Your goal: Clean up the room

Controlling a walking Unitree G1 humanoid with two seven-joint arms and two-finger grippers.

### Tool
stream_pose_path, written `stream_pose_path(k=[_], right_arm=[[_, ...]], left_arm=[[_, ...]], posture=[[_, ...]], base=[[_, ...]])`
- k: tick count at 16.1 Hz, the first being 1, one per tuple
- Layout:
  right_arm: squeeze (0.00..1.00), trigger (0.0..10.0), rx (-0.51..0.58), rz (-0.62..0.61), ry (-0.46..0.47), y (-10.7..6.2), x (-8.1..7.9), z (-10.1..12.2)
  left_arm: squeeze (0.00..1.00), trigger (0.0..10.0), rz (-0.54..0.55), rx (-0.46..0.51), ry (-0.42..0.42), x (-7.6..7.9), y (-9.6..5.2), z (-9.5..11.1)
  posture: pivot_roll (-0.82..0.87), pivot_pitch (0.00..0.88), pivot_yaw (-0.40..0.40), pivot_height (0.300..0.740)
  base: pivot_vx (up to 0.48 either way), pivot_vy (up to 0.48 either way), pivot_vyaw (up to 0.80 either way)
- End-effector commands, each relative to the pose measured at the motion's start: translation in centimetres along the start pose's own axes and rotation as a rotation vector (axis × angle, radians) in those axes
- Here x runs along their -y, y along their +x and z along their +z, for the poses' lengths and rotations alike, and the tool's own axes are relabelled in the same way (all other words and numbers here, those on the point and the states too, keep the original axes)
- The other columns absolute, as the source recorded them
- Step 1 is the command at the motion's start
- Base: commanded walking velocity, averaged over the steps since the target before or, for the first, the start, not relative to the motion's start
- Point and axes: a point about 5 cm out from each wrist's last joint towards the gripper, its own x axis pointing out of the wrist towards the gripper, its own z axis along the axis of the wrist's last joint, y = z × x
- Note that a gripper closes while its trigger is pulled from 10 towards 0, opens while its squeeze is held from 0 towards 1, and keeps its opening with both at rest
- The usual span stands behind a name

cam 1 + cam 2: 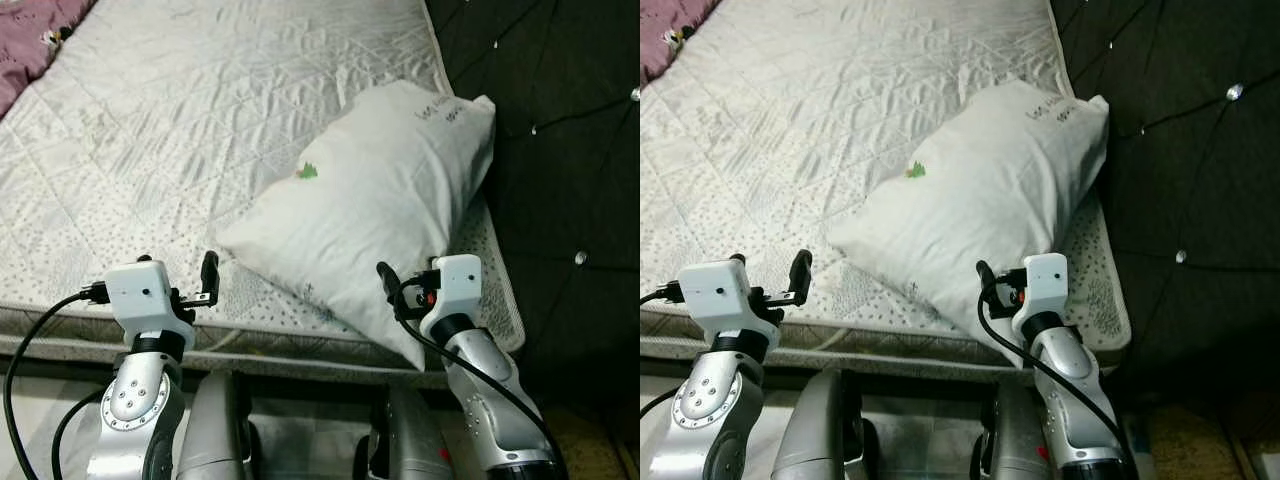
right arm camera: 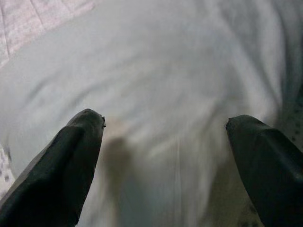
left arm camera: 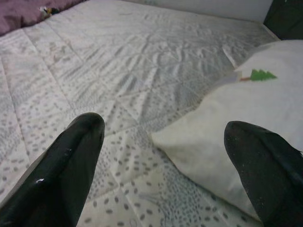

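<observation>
A white pillow with a small green tree print lies slanted on the quilted mattress, its far end against the dark headboard. My right gripper is open at the pillow's near corner, over the mattress's front edge; in the right wrist view its fingers stand wide apart with pillow fabric just beyond them. My left gripper is open too, left of the pillow and just above the mattress edge. In the left wrist view the pillow's corner lies ahead between the fingertips.
A black tufted headboard runs along the right side. A purple blanket lies at the mattress's far left corner. The mattress front edge runs just ahead of my arms, with pale floor below. Left of the pillow is bare mattress.
</observation>
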Motion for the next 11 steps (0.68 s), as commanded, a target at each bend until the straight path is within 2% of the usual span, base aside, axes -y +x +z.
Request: stream_pose_path(k=[1, 3, 4, 6, 9, 11], right_arm=[[0.00, 10.0, -0.025, 0.010, -0.002, -0.5, 0.1, -0.2], [0.00, 10.0, -0.094, 0.039, 0.013, -1.9, 1.1, -0.8], [0.00, 10.0, -0.124, 0.051, 0.024, -3.0, 2.1, -1.0], [0.00, 10.0, -0.153, 0.050, 0.035, -3.7, 2.9, -1.0], [0.00, 10.0, -0.192, 0.106, 0.065, -3.7, 1.9, -0.8], [0.00, 10.0, -0.195, 0.123, 0.126, -3.3, 0.7, -0.7]], left_arm=[[0.00, 10.0, -0.002, -0.011, -0.006, 0.0, -0.2, 0.0], [0.00, 10.0, -0.069, -0.051, -0.056, 0.4, -1.1, -0.1], [0.00, 10.0, -0.111, -0.064, -0.031, 0.4, -2.0, -0.3], [0.00, 10.0, -0.109, -0.073, -0.030, 0.1, -2.2, -0.4], [0.00, 10.0, -0.149, -0.080, -0.031, 0.3, -1.9, -0.2], [0.00, 10.0, -0.173, -0.082, -0.038, 0.5, -1.9, -0.1]], posture=[[0.07, 0.249, -0.054, 0.573], [0.07, 0.253, -0.047, 0.573], [0.07, 0.257, -0.045, 0.573], [0.07, 0.257, -0.038, 0.573], [0.07, 0.249, -0.028, 0.573], [0.08, 0.248, -0.026, 0.573]], base=[[0.000, 0.000, 0.00], [0.000, 0.000, 0.00], [0.000, 0.000, 0.00], [0.000, 0.000, 0.00], [0.000, 0.000, 0.00], [0.000, 0.000, 0.00]])
